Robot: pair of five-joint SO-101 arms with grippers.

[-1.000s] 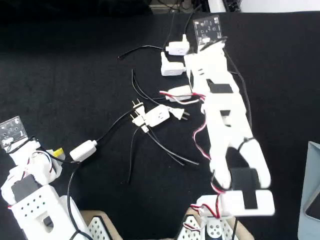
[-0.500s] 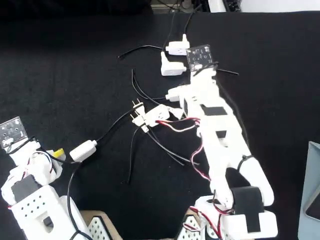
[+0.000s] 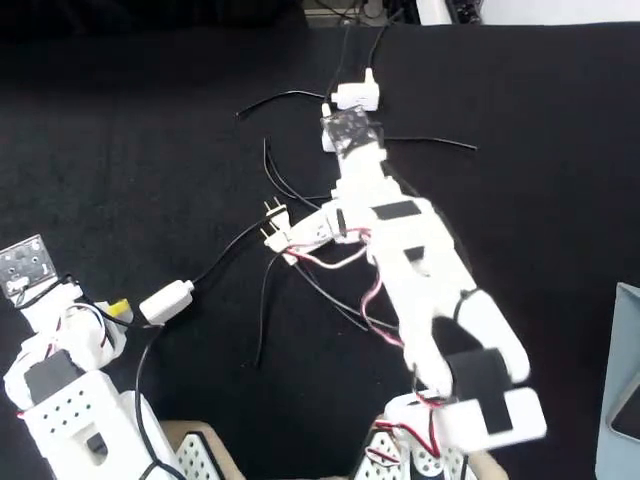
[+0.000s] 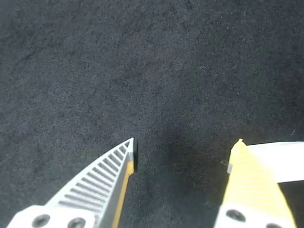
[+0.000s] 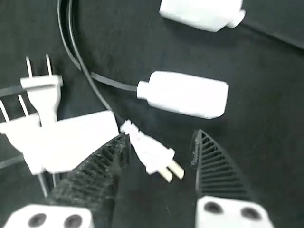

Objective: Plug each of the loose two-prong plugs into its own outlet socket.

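My right gripper [image 5: 160, 135] is open, its black fingers either side of a small white two-prong plug [image 5: 151, 156] lying on the black table. Just beyond it lies a white outlet socket [image 5: 183, 94], and another socket [image 5: 202, 12] lies farther off. Two more white plugs [image 5: 40, 85] with bare prongs lie beside a white block [image 5: 71, 140]. From above, my right arm [image 3: 400, 250] covers this cluster, with plugs [image 3: 275, 212] showing at its left. My left gripper [image 4: 185, 147] is open over bare cloth at the near left, a white socket body [image 4: 280, 161] beside its yellow finger.
Black cables [image 3: 300, 280] loop across the middle of the table. A white socket [image 3: 355, 97] lies at the far centre, and a corded one [image 3: 165, 300] sits near my left arm [image 3: 50, 360]. A grey bin [image 3: 625, 380] stands at the right edge.
My right arm has swung left and drawn back from the far sockets, so its gripper now hangs over the plug cluster in the middle. The left arm has not moved.
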